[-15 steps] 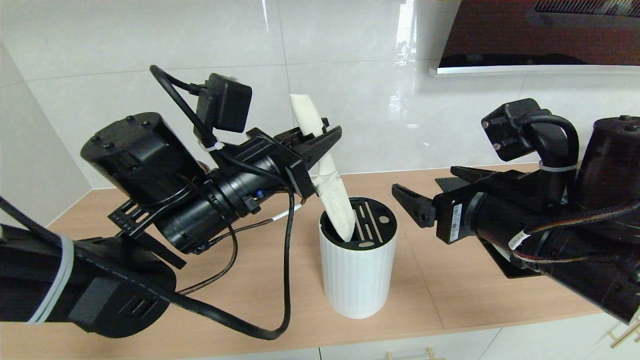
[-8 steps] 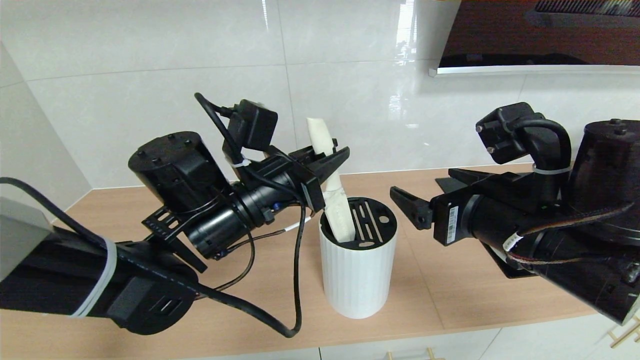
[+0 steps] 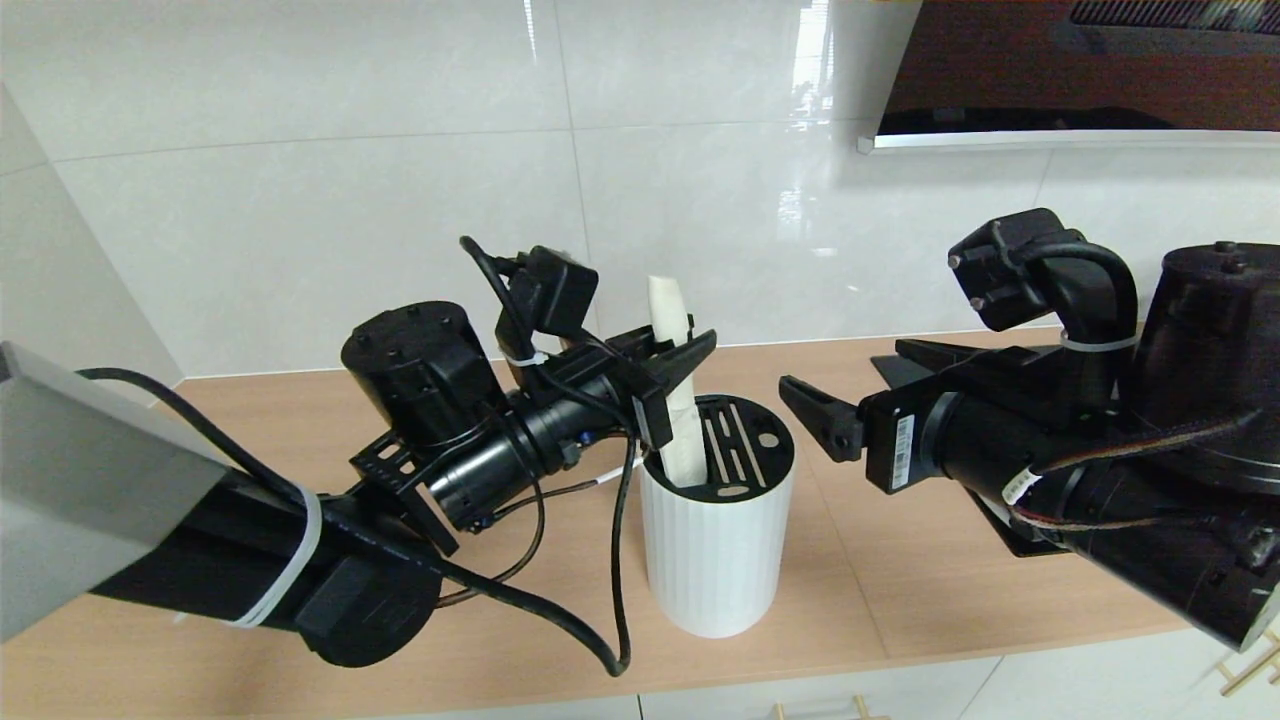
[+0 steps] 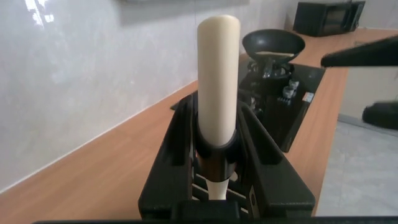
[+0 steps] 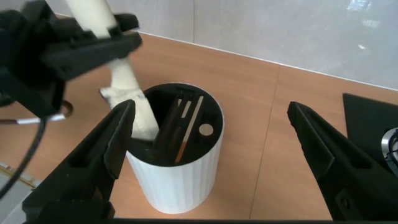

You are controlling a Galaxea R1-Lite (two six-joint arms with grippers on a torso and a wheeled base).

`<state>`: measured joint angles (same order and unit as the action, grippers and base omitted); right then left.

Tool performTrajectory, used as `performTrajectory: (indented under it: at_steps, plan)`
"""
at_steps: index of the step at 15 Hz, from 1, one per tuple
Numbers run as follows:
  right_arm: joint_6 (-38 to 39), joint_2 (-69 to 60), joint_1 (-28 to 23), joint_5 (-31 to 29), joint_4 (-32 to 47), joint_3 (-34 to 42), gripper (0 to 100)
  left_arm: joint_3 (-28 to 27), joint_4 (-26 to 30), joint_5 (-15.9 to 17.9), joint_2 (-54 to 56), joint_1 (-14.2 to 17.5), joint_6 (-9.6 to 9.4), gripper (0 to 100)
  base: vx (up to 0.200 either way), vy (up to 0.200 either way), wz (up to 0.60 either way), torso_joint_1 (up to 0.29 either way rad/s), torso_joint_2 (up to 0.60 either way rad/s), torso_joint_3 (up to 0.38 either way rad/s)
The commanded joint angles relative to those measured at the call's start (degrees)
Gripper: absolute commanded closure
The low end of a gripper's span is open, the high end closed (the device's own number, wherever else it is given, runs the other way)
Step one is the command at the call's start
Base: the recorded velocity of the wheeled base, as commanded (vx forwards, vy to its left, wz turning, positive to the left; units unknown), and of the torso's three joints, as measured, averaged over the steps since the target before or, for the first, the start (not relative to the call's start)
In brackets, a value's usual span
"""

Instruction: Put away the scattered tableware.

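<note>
Left claw is clamped on the cream knife, whose handle pokes up past its fingers while the blade end sits in the left side of the white ribbed knife holder, and the right claw hangs spread apart just right of it.

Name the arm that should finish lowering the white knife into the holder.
Left. The left tool is shut on the white knife, whose lower end is already inside the white holder. The right tool hangs open and empty beside the holder, so using it would likely need a handover.
</note>
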<state>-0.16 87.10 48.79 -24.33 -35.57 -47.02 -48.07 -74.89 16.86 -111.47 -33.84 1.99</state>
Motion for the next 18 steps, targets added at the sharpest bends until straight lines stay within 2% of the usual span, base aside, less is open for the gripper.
performTrajectory:
  at_steps: [1,9,12,15,18]
  plan:
    - [-0.02,0.09,0.08,-0.01,-0.02,0.00,0,-0.10,-0.35,-0.51,-2.35,-0.52,0.03,100,0.000,0.000,0.00,0.000,0.00,0.000]
    - [-0.11,0.35,-0.01,-0.01,-0.02,0.17,0,-0.45,-2.63,-0.69,-6.57,-1.40,0.12,100,0.000,0.000,0.00,0.000,0.00,0.000]
    - [-0.28,0.44,-0.01,-0.10,-0.02,0.17,0,-0.54,-4.39,-2.71,-3.23,-2.37,0.12,100,0.000,0.000,0.00,0.000,0.00,0.000]
    - [-0.28,0.35,0.08,-0.10,-0.11,0.17,0,1.49,-4.21,-2.80,1.70,-3.42,0.12,100,0.000,0.000,0.00,0.000,0.00,0.000]
    - [-0.28,0.35,-0.01,-0.10,-0.02,0.17,0,1.49,-4.21,-2.80,1.87,-3.51,0.12,100,0.000,0.000,0.00,0.000,0.00,0.000]
